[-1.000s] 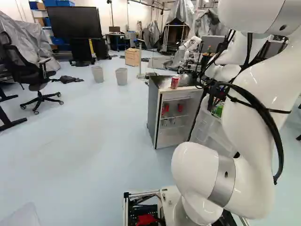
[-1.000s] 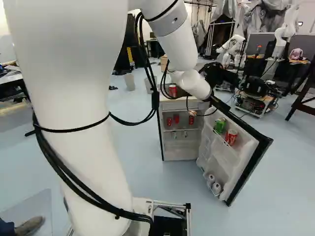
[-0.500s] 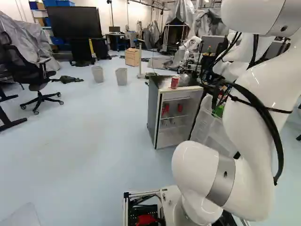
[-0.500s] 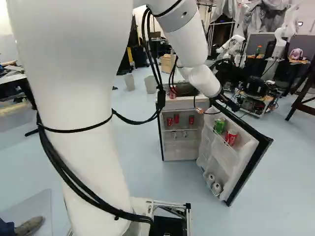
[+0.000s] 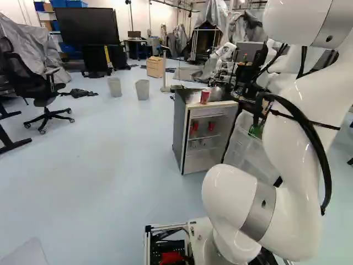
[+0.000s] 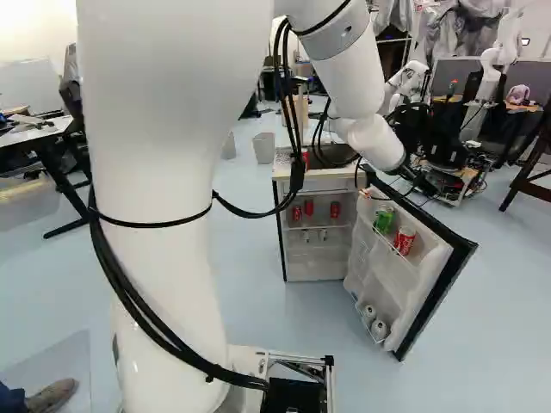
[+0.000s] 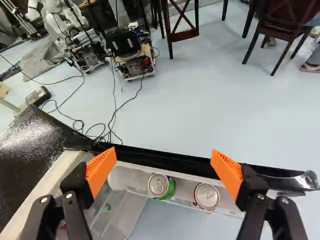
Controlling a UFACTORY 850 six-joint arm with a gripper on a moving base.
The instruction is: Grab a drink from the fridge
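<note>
Wrist view alone: lids of one green can point(image 7: 159, 186) and one red can point(image 7: 206, 196), seen between orange-padded fingers point(image 7: 101, 170), which stood spread, gripping nothing. Right base view alone: two pale cans point(image 6: 379, 329), lower door rack. Left base view, clearest: red can on top point(image 5: 204, 96) of the fridge point(image 5: 178, 132), at two o'clock.

White arm point(image 6: 164, 258): rose from six o'clock in the right base view, bent over beyond twelve, its last links sloping toward four; black gripper point(image 6: 422, 182) near the door.

Fridge: open, its door point(image 6: 422, 297) at four o'clock, green and red cans on the upper rack; three red cans point(image 6: 335, 209) inside.
</note>
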